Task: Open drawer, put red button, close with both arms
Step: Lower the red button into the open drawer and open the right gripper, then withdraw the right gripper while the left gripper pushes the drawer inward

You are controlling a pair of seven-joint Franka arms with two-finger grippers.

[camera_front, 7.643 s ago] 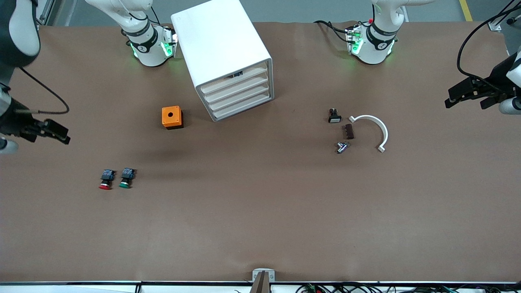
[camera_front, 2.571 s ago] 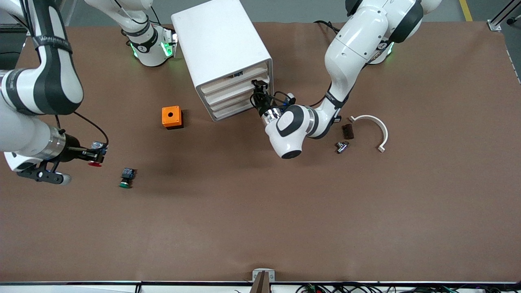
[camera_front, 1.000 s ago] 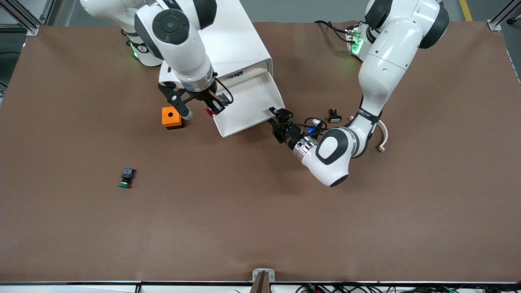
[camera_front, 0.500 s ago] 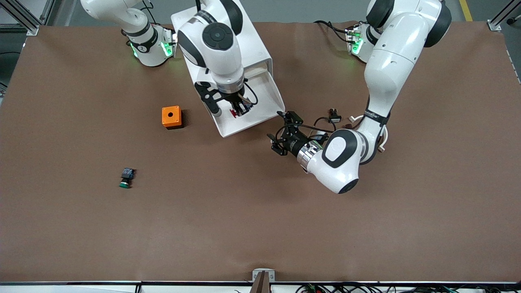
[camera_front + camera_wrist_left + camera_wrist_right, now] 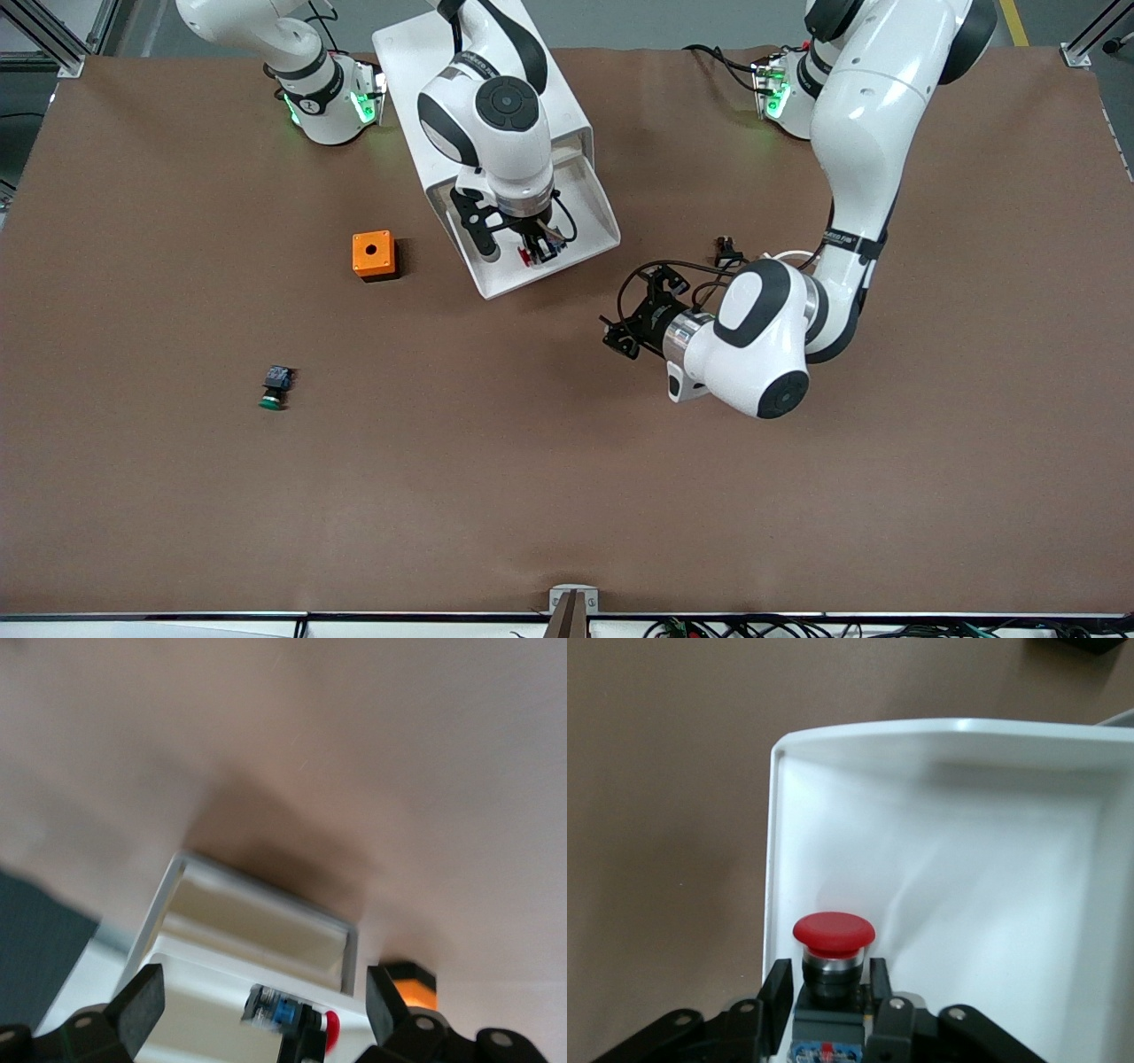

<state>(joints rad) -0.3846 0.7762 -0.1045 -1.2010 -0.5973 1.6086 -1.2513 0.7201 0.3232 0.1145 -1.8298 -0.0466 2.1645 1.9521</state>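
Risk lay in release: right gripper (image 5: pixel 532 252) jaws flanked the red button (image 5: pixel 833 935) inside the open drawer (image 5: pixel 595 232), grip uncertain; it could tip. Left gripper (image 5: pixel 631 321) jaws stood apart near the drawer.

Robotics lab — brown-covered table (image 5: pixel 567 496), bolted-down arm bases (image 5: pixel 328 102), aluminium framing (image 5: pixel 49 31), loose cabling (image 5: pixel 753 627).

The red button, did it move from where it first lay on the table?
Yes. The red button has gone from beside the green button, past the orange box, to over the open drawer, between the right claw's fingers.
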